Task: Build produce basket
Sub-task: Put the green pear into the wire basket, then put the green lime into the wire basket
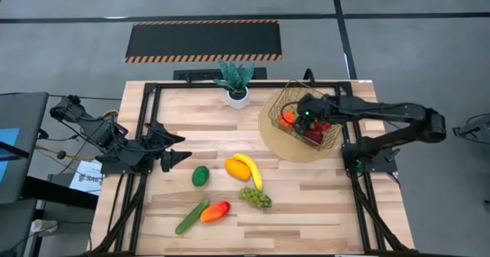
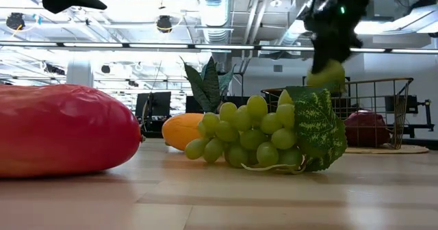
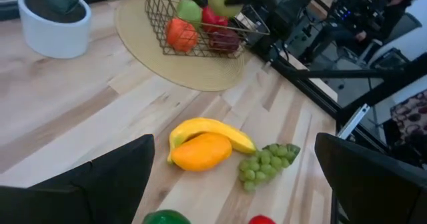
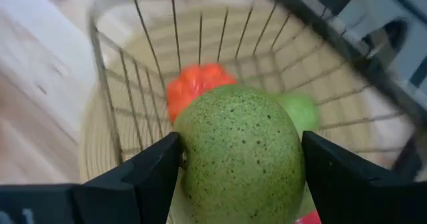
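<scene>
Green pear (image 4: 239, 154): clamped between the right jaws, above the basket (image 4: 133, 84).
Look: speckled, round.
Left jaws: apart, idle.

Both arms are matte black, built of angular, jointed links. The left arm (image 1: 107, 138) carries thin black cables near its base and ends in two pointed, wedge-shaped fingers (image 1: 178, 157). The right arm (image 1: 390, 119) shows a small green light at its wrist (image 1: 307, 113). Its finger pads (image 4: 150, 167) are flat, dark and smooth.
</scene>
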